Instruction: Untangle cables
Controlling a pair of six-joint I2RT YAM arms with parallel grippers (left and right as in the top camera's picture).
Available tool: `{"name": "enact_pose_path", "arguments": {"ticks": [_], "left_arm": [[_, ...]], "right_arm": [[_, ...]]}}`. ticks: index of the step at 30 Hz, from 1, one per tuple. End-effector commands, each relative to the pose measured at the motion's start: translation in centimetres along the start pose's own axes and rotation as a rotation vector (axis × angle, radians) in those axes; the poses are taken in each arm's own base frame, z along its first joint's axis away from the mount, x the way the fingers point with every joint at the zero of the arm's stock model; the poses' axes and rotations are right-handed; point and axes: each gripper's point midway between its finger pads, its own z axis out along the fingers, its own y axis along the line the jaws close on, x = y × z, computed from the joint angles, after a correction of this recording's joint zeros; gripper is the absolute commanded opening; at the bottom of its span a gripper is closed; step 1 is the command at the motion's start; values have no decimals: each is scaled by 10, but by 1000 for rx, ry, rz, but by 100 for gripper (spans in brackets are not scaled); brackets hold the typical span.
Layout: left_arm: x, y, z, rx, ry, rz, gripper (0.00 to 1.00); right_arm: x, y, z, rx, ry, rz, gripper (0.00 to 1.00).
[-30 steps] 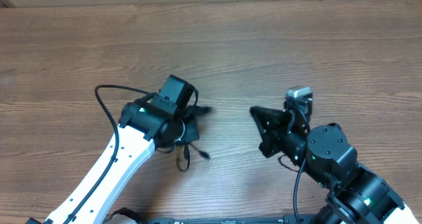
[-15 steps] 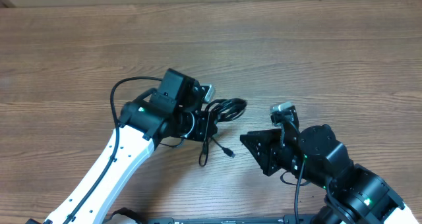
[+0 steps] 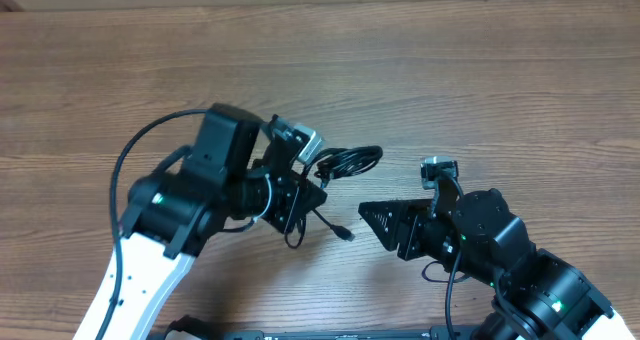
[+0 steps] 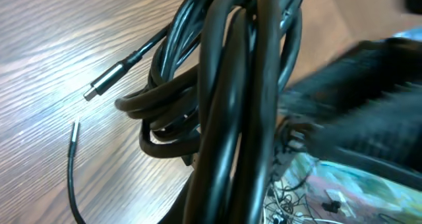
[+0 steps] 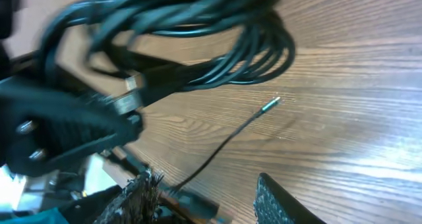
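The cables (image 3: 350, 161) are a coil of thin black cords hanging from my left gripper (image 3: 304, 192), which is shut on the bundle just left of the table's middle. In the left wrist view the cables (image 4: 231, 99) fill the frame, with a plug end (image 4: 105, 85) hanging above the wood. A loose cord end (image 3: 343, 233) trails below the coil. My right gripper (image 3: 368, 217) points left at it, just right of that end and open. In the right wrist view the cables (image 5: 198, 46) hang above the open right gripper (image 5: 208, 204), and a thin cord with a silvery tip (image 5: 271, 105) runs toward the fingers (image 5: 283, 204).
The brown wooden table (image 3: 500, 80) lies bare to the back and right. The left arm's own thick black cable (image 3: 135, 160) loops out on the left. Both arm bases crowd the front edge.
My left gripper has carried the bundle right and lifted it, so the coil now hangs out to the right. My right gripper has swung down and left toward it, and its fingers have opened.
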Motion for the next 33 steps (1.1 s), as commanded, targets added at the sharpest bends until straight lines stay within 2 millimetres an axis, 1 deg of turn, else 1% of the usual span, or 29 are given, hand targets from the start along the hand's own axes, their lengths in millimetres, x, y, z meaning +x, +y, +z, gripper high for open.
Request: {"name": "enact_pose_path", "arguments": {"ticks": [1,3,5,8,11,15,16,19,21,22,24,26,28,31,33], "left_arm": [[-8,-34,-19,130,-61,84,4],[-7,-44,-23,180,-70,97,4],[-6,-53,-27,223,-74,99,4],[-5,-58,-29,251,-68,81,4],[-4,-58,-28,251,-63,74,4],[-3,-58,-28,250,-59,59,4],[-3,-58,-28,250,-59,58,4],[-4,-58,-29,255,-59,43,4],[-5,-66,-31,299,-63,46,4],[-7,-74,-34,345,-70,61,4],[-10,-85,-38,413,-83,91,4],[-14,-100,-46,504,-101,135,4],[-15,-112,-53,577,-111,171,4],[-14,-115,-56,602,-107,175,4],[-12,-115,-56,606,-98,165,4]], "right_arm": [[-10,-5,1,43,-43,51,51],[-14,-14,7,91,-61,38,55],[-18,-19,13,120,-70,-20,56],[-25,-12,24,97,-75,-107,59],[-36,-2,30,61,-114,-164,64],[-55,7,26,43,-205,-174,69],[-59,9,23,43,-229,-172,74],[-71,6,13,67,-302,-124,78],[-78,2,8,88,-347,-75,79],[-82,1,6,92,-374,-43,80],[-85,3,7,81,-384,-27,80],[-87,5,11,74,-389,-27,75],[-91,6,14,71,-399,-27,62],[-98,12,12,50,-431,-27,42],[-104,16,7,34,-466,-26,40]]}}
